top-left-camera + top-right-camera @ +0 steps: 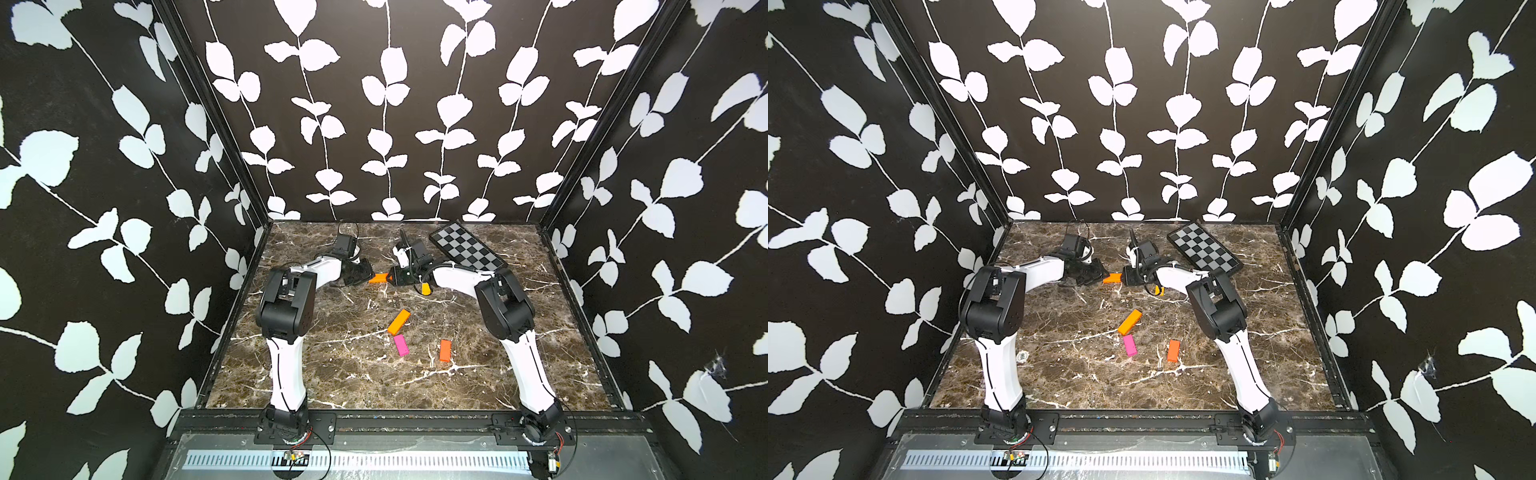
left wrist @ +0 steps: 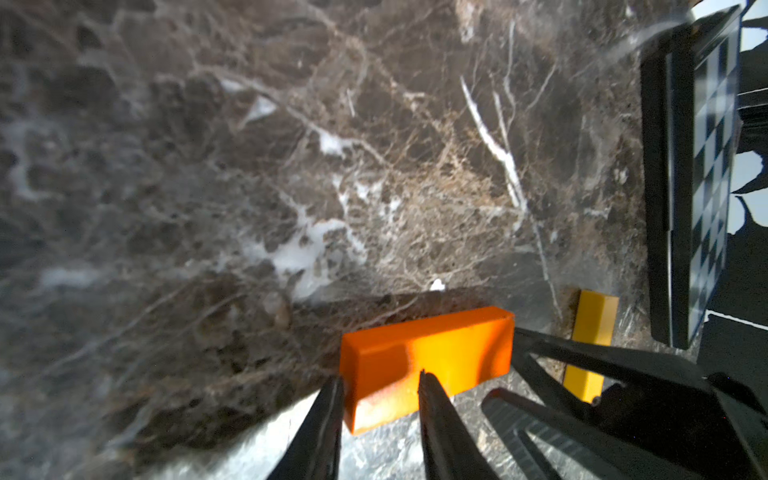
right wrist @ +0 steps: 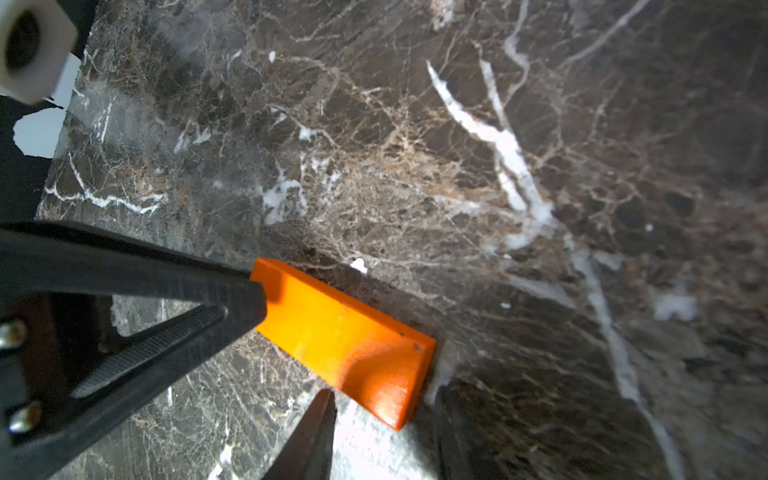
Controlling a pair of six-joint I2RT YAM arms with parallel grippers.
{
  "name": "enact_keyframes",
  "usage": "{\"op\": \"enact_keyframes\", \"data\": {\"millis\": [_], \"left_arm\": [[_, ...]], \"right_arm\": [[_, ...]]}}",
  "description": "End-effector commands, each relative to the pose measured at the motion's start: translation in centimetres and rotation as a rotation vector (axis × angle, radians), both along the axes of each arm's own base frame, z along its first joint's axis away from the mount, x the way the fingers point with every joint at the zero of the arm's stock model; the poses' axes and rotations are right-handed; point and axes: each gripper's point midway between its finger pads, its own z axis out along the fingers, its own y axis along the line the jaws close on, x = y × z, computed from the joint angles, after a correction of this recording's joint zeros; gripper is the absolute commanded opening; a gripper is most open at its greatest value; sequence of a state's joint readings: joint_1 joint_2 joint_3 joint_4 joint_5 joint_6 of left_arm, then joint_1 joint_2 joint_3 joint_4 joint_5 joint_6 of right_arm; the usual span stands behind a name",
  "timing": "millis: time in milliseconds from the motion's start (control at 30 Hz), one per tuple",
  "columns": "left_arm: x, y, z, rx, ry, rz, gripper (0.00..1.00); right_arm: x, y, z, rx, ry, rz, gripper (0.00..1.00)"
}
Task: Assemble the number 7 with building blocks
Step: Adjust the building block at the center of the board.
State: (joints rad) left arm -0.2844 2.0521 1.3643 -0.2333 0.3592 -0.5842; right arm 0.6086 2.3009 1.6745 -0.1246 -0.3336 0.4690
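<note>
The front rail (image 1: 415,420) carries both arm bases. Just beyond it on the counter (image 1: 332,382), the pink bar (image 1: 401,345) and the red-orange bar (image 1: 445,350) lie loose, with a second orange bar (image 1: 399,322) slanting above them. No figure is formed yet.

Farther back, the orange bar (image 1: 377,278) lies with its long axis across the counter, one end toward each arm. The left gripper (image 2: 380,374) has its jaws close about one end; whether they pinch it I cannot tell. The right gripper (image 3: 384,392) straddles the other end, jaws released, with counter showing on either side.

The risk is that one side bites first and the bar swivels — or the right arm brushes the yellow bar (image 1: 425,288) just beside it.
</note>
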Motion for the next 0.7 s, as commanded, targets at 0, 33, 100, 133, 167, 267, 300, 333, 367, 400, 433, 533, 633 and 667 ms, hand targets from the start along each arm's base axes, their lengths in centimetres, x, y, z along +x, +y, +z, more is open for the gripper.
{"op": "enact_keyframes", "data": {"millis": [0,33,100,133,167,267,300,333,367,400,433,533,633,667], "left_arm": [[0.82,-0.16,0.68,-0.013,-0.018,0.001,0.33],[0.82,-0.16,0.62,-0.013,-0.017,0.001,0.33],[0.88,-0.2,0.64,-0.014,-0.018,0.001,0.33],[0.85,-0.22,0.59,-0.016,-0.016,0.001,0.33],[0.85,-0.23,0.57,-0.015,-0.017,0.0,0.33],[0.87,-0.23,0.62,-0.016,-0.018,-0.001,0.33],[0.9,-0.21,0.57,-0.015,-0.018,0.0,0.33],[0.87,-0.24,0.58,-0.015,-0.018,-0.001,0.33],[0.92,-0.25,0.64,-0.016,-0.02,-0.001,0.33],[0.97,-0.26,0.69,-0.016,-0.021,-0.001,0.32],[1.01,-0.25,0.73,-0.017,-0.022,-0.001,0.33],[1.11,-0.29,0.86,-0.018,-0.025,-0.001,0.33],[1.21,-0.36,1.03,-0.019,-0.03,-0.002,0.33],[1.24,-0.33,1.04,-0.018,-0.03,-0.002,0.33]], "right_arm": [[0.0,0.15,0.07,0.003,0.02,-0.004,0.39],[0.02,0.21,0.08,0.005,0.02,-0.005,0.4],[0.02,0.27,0.01,0.008,0.023,-0.005,0.39],[0.04,0.29,-0.01,0.009,0.024,-0.006,0.39],[0.08,0.31,-0.02,0.009,0.023,-0.006,0.39],[0.13,0.3,0.04,0.007,0.022,-0.007,0.39],[0.13,0.31,0.07,0.008,0.022,-0.006,0.39],[0.11,0.32,0.0,0.008,0.023,-0.006,0.39],[0.13,0.35,0.08,0.009,0.022,-0.006,0.39],[0.12,0.34,-0.06,0.008,0.024,-0.005,0.39],[0.15,0.38,0.01,0.01,0.023,-0.005,0.39],[0.1,0.53,-0.01,0.015,0.026,-0.001,0.38],[0.04,0.72,0.02,0.018,0.028,0.004,0.38],[0.02,0.81,0.0,0.019,0.027,0.006,0.38]]}}
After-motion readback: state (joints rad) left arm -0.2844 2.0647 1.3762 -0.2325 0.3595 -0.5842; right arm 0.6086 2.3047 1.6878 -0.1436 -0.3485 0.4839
